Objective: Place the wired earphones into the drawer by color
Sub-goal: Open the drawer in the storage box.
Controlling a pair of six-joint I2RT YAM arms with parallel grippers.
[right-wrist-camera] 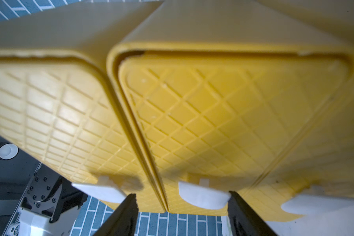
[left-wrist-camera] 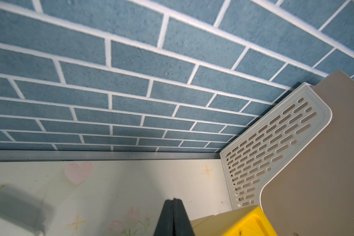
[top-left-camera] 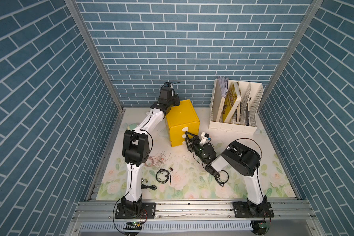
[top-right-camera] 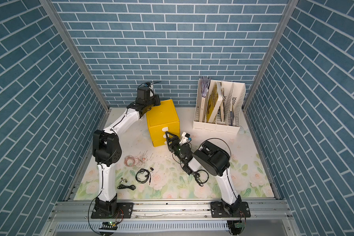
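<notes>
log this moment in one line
left gripper shut by cabinet | right gripper open astride middle handle | earphones on table

Three black earphone coils [top-left-camera: 163, 176], one pinkish-copper earphone coil [top-right-camera: 131, 160] — three yellow drawers [top-left-camera: 177, 132], three white tab handles [top-left-camera: 186, 129] — one white file rack [top-left-camera: 231, 127].

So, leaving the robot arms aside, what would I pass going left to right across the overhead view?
In a top view: pink earphones → yellow drawer cabinet → white file rack. The coiled black earphones overlap these three, so I leave them out.
</notes>
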